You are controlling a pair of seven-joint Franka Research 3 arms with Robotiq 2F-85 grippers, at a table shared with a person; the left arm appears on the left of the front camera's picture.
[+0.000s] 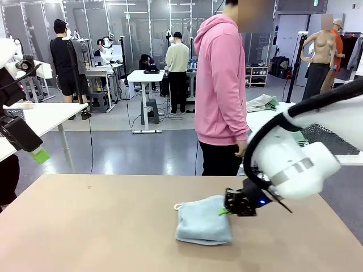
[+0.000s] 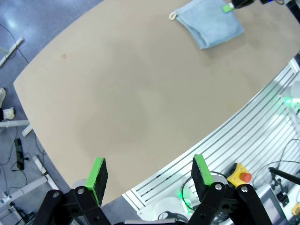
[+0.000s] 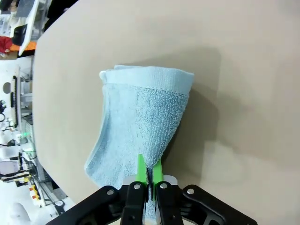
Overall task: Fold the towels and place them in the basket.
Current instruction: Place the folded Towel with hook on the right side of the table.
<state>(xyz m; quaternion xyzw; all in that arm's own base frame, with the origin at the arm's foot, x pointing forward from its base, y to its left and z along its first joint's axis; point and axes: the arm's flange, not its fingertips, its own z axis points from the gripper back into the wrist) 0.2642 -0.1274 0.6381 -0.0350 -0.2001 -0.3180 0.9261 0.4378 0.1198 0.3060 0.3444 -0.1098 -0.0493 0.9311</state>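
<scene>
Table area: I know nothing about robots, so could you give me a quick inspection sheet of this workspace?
Surface: tan table, no spills seen.
Job's things: pale blue towel, folded, on the table.
Clutter: nothing seen.
Grippers: right gripper, jaws shut on the towel's edge; left gripper, jaws open, empty, raised at the table's left.
Cables: black hose along the right arm.
Surroundings: person in a pink hoodie at the far side; desks and people beyond.

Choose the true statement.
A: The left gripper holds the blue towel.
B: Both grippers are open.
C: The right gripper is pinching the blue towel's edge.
C: the right gripper is shut on an edge of the blue towel, while the left gripper stands open over the table.
</scene>
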